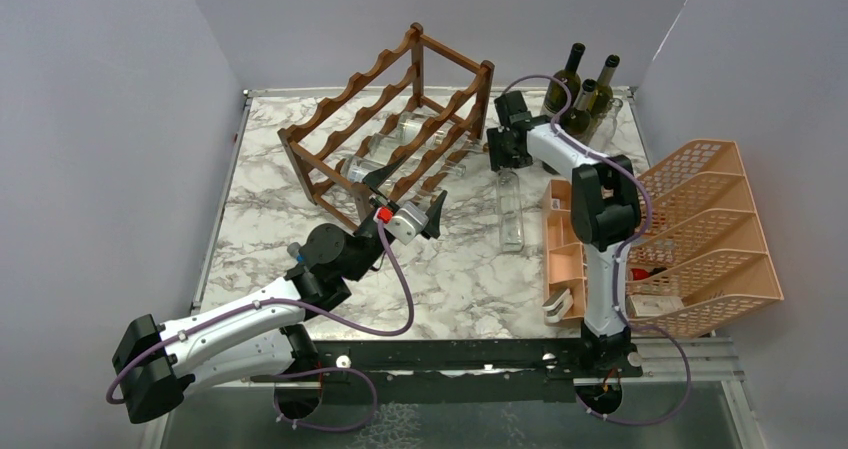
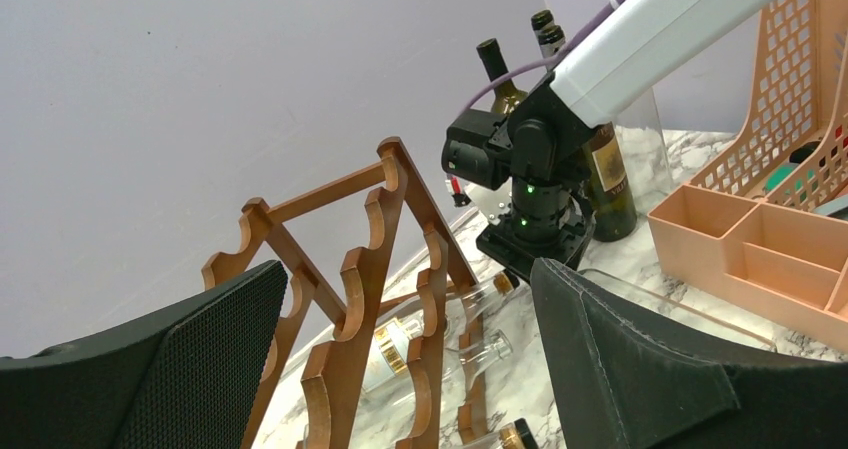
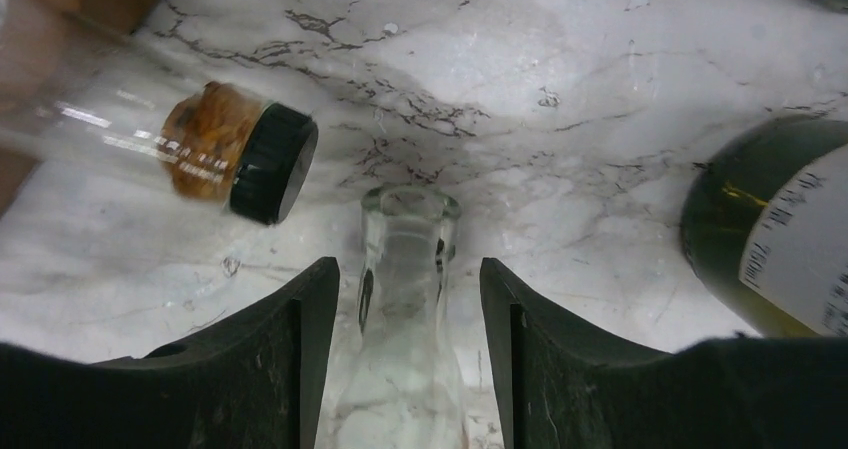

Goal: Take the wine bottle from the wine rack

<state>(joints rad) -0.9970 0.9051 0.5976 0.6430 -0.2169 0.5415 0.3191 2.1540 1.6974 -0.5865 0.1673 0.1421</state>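
A: Rack [image 2: 385, 209]: brown wood, smooth, satin sheen. Bottle [image 3: 405, 269]: clear, glossy glass!
B: Table [image 3: 560, 59] looks like polished marble (grey-veined). Tray [image 1: 700, 219]: matt orange plastic. Left fingers [image 2: 210, 349]: black, finely textured.

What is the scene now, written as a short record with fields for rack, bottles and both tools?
rack: brown wood, clear bottles lying in it
loose bottle: clear, lying on the table right of the rack
right tool: open around that bottle's neck, gaps on both sides
left tool: open, empty, close to the rack
standing bottles: dark green, far right corner
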